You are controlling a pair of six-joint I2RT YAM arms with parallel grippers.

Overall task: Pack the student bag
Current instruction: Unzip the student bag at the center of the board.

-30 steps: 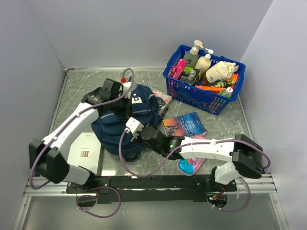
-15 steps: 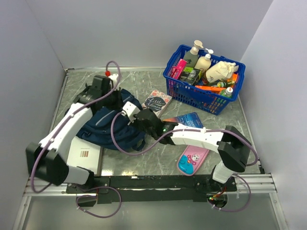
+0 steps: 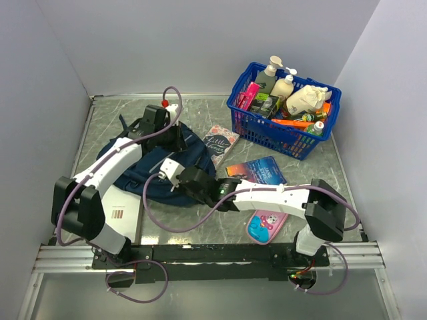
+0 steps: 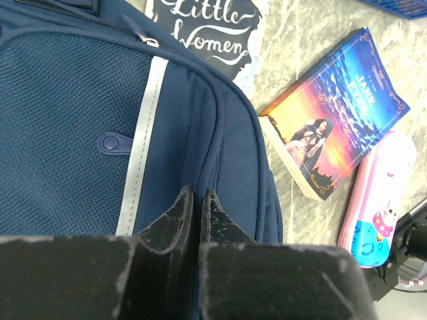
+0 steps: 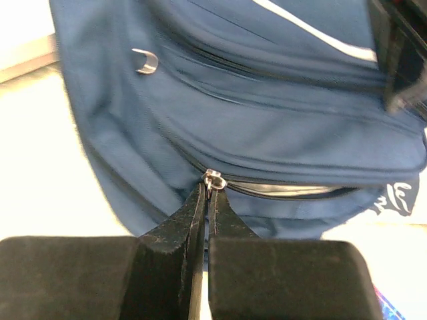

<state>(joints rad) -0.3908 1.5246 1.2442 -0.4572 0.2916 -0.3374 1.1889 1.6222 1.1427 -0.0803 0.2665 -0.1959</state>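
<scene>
One student bag (image 3: 133,179) is held partly up off the table (image 3: 100,120), front pockets facing up. The left end effector (image 4: 197,197) is pinched narrow on the bag's fabric just beside its grey stripe (image 4: 143,133). The right end effector (image 5: 208,193) is closed on a silver zipper pull (image 5: 213,179) at the bag's edge. A "Little Women" book (image 3: 220,141) lies partly tucked under the bag, with a second paperback (image 3: 257,173) near the bag and a pink pencil case (image 3: 267,223) beyond that. A white booklet (image 3: 119,213) touches the bag's other side. The blue basket (image 3: 273,137) stands well apart from the bag.
</scene>
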